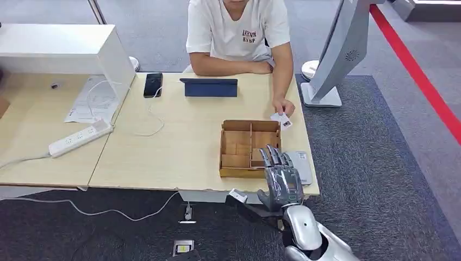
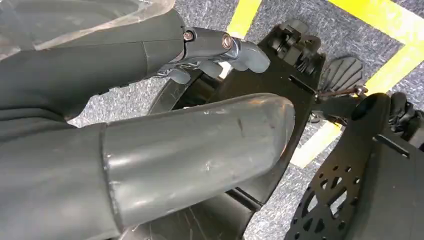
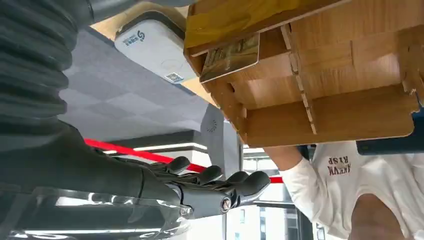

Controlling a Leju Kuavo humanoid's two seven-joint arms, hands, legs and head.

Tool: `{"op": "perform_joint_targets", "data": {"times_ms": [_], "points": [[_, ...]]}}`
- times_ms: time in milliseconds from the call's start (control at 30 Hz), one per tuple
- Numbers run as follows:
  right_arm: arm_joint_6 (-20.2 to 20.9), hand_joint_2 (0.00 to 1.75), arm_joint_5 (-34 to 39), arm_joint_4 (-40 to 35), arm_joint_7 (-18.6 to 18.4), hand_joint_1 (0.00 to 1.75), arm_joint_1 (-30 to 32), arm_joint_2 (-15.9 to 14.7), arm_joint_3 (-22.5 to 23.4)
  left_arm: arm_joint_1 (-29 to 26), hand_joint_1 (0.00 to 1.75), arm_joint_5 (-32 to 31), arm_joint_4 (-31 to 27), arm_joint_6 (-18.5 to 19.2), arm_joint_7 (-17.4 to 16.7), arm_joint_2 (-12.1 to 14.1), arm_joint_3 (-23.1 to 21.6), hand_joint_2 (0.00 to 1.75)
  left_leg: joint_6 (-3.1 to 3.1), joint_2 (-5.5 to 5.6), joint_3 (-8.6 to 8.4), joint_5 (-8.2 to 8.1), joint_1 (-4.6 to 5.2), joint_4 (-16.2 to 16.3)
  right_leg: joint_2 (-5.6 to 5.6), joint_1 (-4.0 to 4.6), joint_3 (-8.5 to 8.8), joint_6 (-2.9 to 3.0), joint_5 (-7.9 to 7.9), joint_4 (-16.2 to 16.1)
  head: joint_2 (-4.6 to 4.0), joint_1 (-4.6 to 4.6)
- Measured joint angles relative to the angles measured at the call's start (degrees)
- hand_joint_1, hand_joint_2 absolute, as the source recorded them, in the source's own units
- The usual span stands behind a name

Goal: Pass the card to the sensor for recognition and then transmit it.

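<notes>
right hand (image 1: pixel 281 179): empty, fingers straight and apart, at box's (image 1: pixel 249 148) near-right corner.
card (image 3: pixel 231 56): stands on edge in the box, about 11 o'clock from fingers; long axis along near wall.
sensor (image 1: pixel 300 166): flat, just right of hand.
left hand (image 2: pixel 215 50): hangs by floor, fingers extended, empty.
nearer: right.

A small white card (image 1: pixel 281 120) with dark print is pinched in the person's hand (image 1: pixel 285 106) at the far right edge of the desk (image 1: pixel 179 141), just beyond the wooden compartment box (image 1: pixel 249 148). The sensor (image 1: pixel 300 166), a flat pale grey-white reader with a small logo and a code label, lies on the desk right beside the box's right side, near the front edge.
</notes>
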State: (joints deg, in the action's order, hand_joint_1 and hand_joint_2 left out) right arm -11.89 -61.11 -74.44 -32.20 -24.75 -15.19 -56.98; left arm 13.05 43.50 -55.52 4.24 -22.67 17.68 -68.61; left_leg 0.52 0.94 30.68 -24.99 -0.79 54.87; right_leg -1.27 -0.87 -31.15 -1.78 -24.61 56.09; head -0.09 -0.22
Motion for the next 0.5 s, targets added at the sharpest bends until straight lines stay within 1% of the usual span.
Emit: {"op": "perform_joint_targets", "data": {"times_ms": [333,500], "points": [[0.79,1.75,1.4,3.8,-0.04,0.0,-1.47,0.59,-1.49,0.21,0.0,-0.87,0.76,0.77,-0.44,-0.22,0.02,0.0,0.0,0.0,0.0,0.0,0.0,0.0,0.0,0.0,0.0,0.0,0.0,0.0,0.0,-0.02],[2.67,1.75,1.44,5.92,-0.55,0.0,-2.49,0.61,-2.01,0.55,0.0,-1.42,1.2,1.44,-1.09,-0.41,0.11,0.0,0.0,0.0,0.0,0.0,0.0,0.0,0.0,0.0,0.0,0.0,0.0,0.0,0.0,-0.02]]}}
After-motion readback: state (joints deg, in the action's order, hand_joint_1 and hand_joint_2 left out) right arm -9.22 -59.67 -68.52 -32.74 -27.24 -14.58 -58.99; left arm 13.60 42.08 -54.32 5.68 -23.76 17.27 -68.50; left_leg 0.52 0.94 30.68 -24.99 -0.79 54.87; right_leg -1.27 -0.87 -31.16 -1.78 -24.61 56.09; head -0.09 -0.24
